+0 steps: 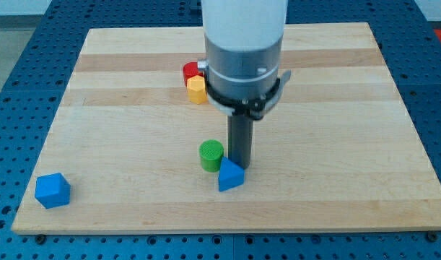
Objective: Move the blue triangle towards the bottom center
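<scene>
Tip at the blue triangle, low on the board

Contact looks made or very nearly made: my tip [241,165], the bottom end of the straight dark rod, sits right at the upper edge of the small blue triangular block [230,175], which lies just toward the view's bottom and slightly to the left of it. I cannot tell whether the two actually touch. The rod has nothing to open or close and holds nothing; it only stands upright on the pale wooden board [335,144]. Just to the left of my tip stands the green cylindrical block [211,155], close beside the triangle as well. Farther toward the view's top and left of my tip, the yellow block [197,90] and the red block [190,71] sit pressed together, partly hidden by the arm's grey housing. Well apart, far to the left and lower than my tip, the blue cube-like block [53,191] rests near the board's bottom-left corner. The triangle itself lies close to the board's bottom edge, near its middle.
</scene>
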